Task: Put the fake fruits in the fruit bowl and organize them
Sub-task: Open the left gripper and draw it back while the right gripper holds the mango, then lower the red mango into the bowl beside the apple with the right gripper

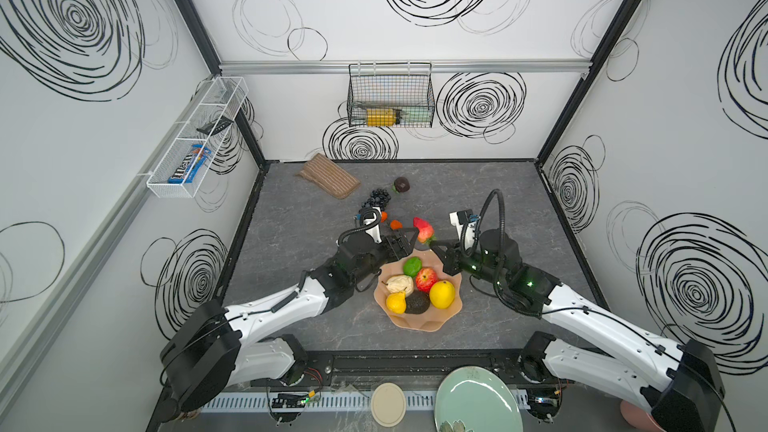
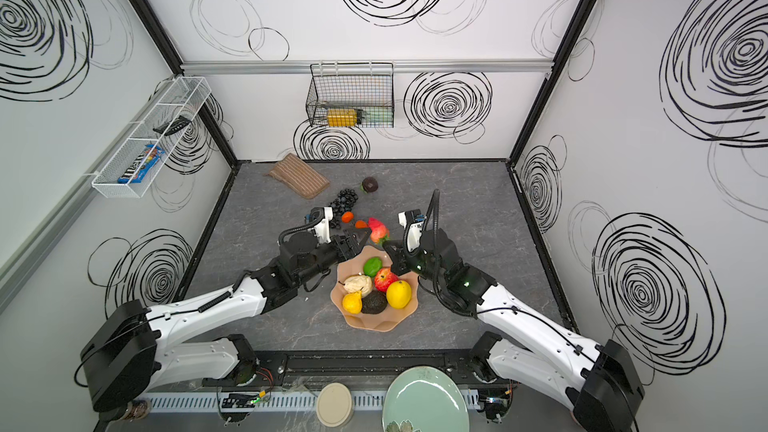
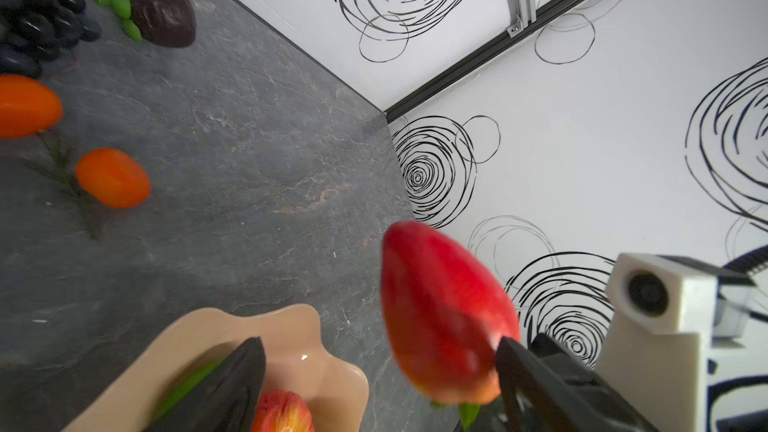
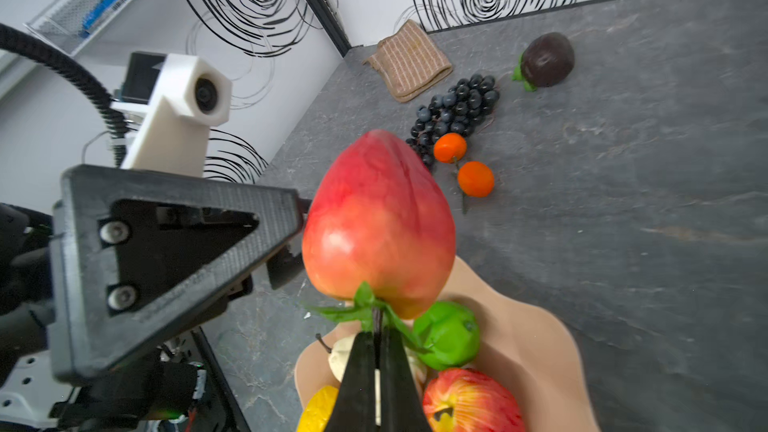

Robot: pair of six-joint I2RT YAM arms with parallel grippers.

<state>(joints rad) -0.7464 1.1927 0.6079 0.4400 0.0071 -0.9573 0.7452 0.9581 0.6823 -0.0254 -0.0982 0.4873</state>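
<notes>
Both the left arm (image 1: 274,309) and the right arm (image 1: 582,309) have white shell links and black joint housings, with a thin black cable clipped along each. Behind each hand, a black ribbed hose (image 1: 496,209) runs to a white camera block (image 4: 187,93) with a round black lens. The left gripper (image 4: 293,234) has black, textured, triangular fingers, with two silver screws (image 4: 114,231) at the base of one finger. The right gripper (image 4: 376,338) is the same black. Green lights (image 1: 528,283) show on the joints behind the right hand.

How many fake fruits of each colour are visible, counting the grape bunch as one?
Red: 2 (apple, peach)
Yellow: 2 (lemon, pear)
Orange: 2 (tangerines)
Dark: 3 (avocado, grape bunch, brown fruit)
Green: 1 (lime)
Beige: 1 (beige fruit)
Total: 11
</notes>
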